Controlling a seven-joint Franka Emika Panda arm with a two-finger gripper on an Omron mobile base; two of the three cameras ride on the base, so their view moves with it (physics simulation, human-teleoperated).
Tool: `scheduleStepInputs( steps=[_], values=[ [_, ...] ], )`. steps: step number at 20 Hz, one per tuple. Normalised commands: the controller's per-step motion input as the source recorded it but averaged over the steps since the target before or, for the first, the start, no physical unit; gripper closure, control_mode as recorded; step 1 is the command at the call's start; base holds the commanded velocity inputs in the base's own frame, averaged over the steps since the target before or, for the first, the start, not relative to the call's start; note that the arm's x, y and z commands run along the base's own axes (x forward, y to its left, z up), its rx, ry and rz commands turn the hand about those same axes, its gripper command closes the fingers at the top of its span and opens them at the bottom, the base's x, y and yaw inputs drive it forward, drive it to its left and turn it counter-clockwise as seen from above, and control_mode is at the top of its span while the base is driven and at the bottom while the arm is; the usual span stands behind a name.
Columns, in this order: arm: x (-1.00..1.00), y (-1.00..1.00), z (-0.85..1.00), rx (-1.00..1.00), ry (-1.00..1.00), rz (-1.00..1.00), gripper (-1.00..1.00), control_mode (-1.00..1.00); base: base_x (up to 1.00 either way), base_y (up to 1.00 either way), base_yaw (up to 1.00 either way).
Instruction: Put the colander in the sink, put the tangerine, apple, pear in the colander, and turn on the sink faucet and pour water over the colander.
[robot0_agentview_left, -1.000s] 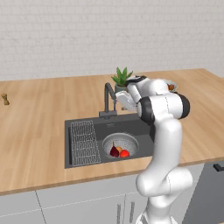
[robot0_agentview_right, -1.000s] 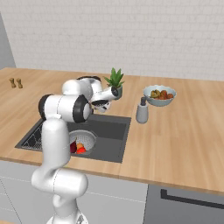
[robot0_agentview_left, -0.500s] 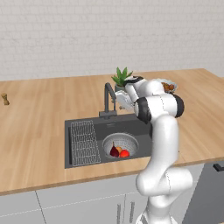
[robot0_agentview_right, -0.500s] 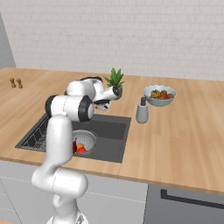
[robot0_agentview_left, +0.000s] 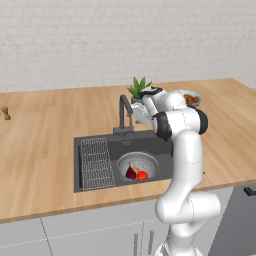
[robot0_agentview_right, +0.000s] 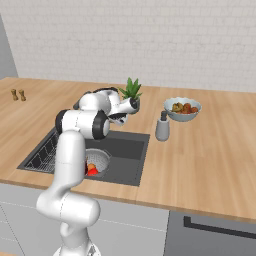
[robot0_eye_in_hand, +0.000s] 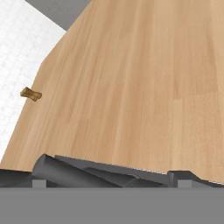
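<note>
**Fruit loaded, going for the tap**

Colander (robot0_agentview_left: 137, 167) sits in the sink (robot0_agentview_left: 87, 145), right of the rack (robot0_agentview_left: 97, 163), w/ fruit in it: a red apple (robot0_agentview_left: 142, 175), a dark maroon one I take for the pear (robot0_agentview_left: 130, 173), and a bit of orange behind them, prob. the tangerine (robot0_agentview_left: 135, 170), though it's too small here to be sure. No water running that I can see.

So the step in hand, as I read it, is the faucet (robot0_agentview_left: 123, 114). My gripper (robot0_agentview_left: 135, 114) hangs just right of the tap, at upper-stem height, in front of the plant (robot0_agentview_left: 138, 89); jaws spread wide, holding nothing. In the hand view the dark tap bar (robot0_eye_in_hand: 78, 174) lies right at the bottom edge, close under the fingers, w/ bare counter (robot0_eye_in_hand: 144, 87) beyond.

How I'd do it well:
- Come in slow. Jaws are already wide enough, no need to re-open.
- Push or sweep the handle, don't clamp hard.
- Check the spout ends over the colander, not the rack; swing it if needed.
- Keep wrist clear of the plant and the grey bottle (robot0_agentview_right: 162, 128) to the right.
- Confirm a stream lands in the colander before backing off.
</note>
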Motion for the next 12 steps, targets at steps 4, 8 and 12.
scheduleStepInputs(
  steps=[4,8,12],
  values=[
    [0.0,0.0,-0.1,0.0,-0.04,-0.01,-1.0,-1.0,0.0,0.0,0.0],
    [0.0,0.0,-0.13,0.0,-0.08,-0.05,-1.0,-1.0,0.0,0.0,0.0],
    [-0.08,0.0,-0.13,-0.01,-0.16,-0.06,-1.0,-1.0,0.0,0.0,0.0]
  ],
)
